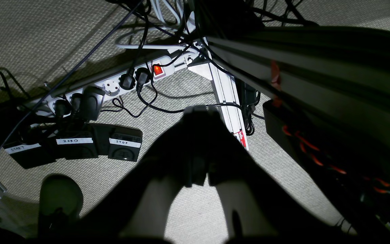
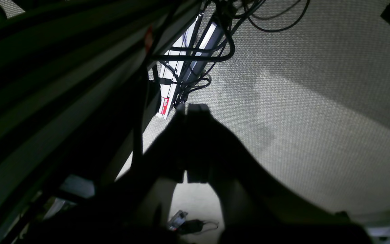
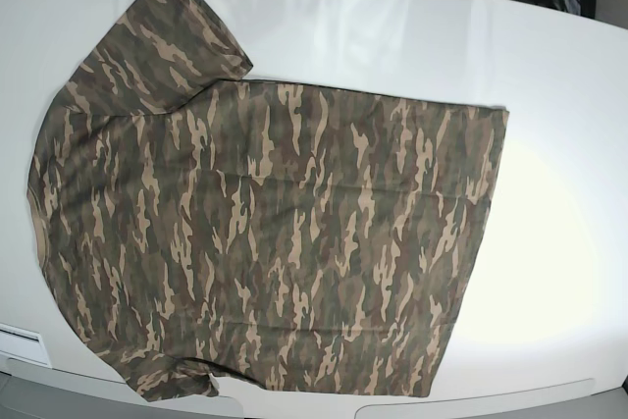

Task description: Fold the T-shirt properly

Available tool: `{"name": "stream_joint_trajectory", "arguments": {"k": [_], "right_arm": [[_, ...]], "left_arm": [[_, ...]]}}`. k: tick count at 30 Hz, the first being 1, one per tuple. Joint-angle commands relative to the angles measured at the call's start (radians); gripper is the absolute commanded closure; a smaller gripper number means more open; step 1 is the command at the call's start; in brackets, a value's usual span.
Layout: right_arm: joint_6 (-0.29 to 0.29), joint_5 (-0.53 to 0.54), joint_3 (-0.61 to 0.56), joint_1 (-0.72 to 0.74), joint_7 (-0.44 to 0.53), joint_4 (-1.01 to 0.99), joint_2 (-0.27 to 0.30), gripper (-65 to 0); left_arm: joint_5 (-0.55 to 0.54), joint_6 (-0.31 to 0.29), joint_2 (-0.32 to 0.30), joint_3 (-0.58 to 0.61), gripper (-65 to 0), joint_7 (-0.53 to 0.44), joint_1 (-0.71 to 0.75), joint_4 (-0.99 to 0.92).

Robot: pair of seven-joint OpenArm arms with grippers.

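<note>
The T-shirt [image 3: 275, 242], in camouflage print, lies spread flat on the white table [image 3: 559, 144] in the base view. Its collar end is at the left, one sleeve [image 3: 167, 36] points to the far left corner, and the hem is at the right. Neither arm shows in the base view. In the left wrist view my left gripper [image 1: 200, 112] hangs over the carpet floor beside the table, fingers together and holding nothing. My right gripper [image 2: 193, 108] in the right wrist view is likewise shut and empty above the floor.
Under the left gripper lie a white power strip [image 1: 113, 86] with a lit red switch, three black pedals [image 1: 76, 145] labelled START, ZERO and STOP, loose cables and an aluminium frame leg [image 1: 227, 98]. A shoe [image 1: 59, 196] shows at lower left. Cables [image 2: 195, 67] hang near the right gripper.
</note>
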Motion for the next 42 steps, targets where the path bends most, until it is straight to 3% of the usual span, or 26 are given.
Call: {"name": "stream_joint_trajectory", "arguments": {"k": [1, 13, 19, 24, 28, 32, 36, 42], "right_arm": [[0.015, 0.010, -0.002, -0.002, -0.007, 0.010, -0.005, 0.0], [0.015, 0.010, -0.002, -0.003, -0.054, 0.071, -0.005, 0.0], [0.015, 0.010, -0.002, -0.035, -0.196, 0.149, -0.004, 0.0], [0.036, 0.010, -0.002, -0.190, -0.206, 0.319, 0.019, 0.0], [0.115, 0.032, -0.002, -0.351, -0.208, 0.499, 0.052, 0.0], [0.149, 0.125, -0.002, -0.513, -0.276, 0.713, 0.098, 0.0], [0.149, 0.177, -0.002, -0.676, -0.384, 0.978, 0.144, 0.0], [0.111, 0.168, -0.002, -0.939, -0.388, 1.416, 0.207, 0.0]], "left_arm": [[-0.001, -0.008, 0.002, 0.000, 0.0, -0.007, 0.003, 0.007], [0.000, -0.009, 0.002, 0.000, 0.0, 0.018, 0.003, 0.007], [0.026, -0.077, -0.004, 0.000, 0.0, 0.192, 0.032, 0.103], [0.060, -0.076, -0.035, 0.000, 0.0, 0.249, 0.153, 0.281], [0.060, -0.076, -0.089, 0.000, 0.0, 0.279, 0.279, 0.462], [0.060, -0.076, -0.168, 0.000, 0.0, 0.328, 0.411, 0.669], [0.060, -0.075, -0.272, 0.000, 0.0, 0.369, 0.539, 0.898], [0.068, -0.019, -0.443, -0.001, 0.0, 0.431, 0.721, 1.248]]}}
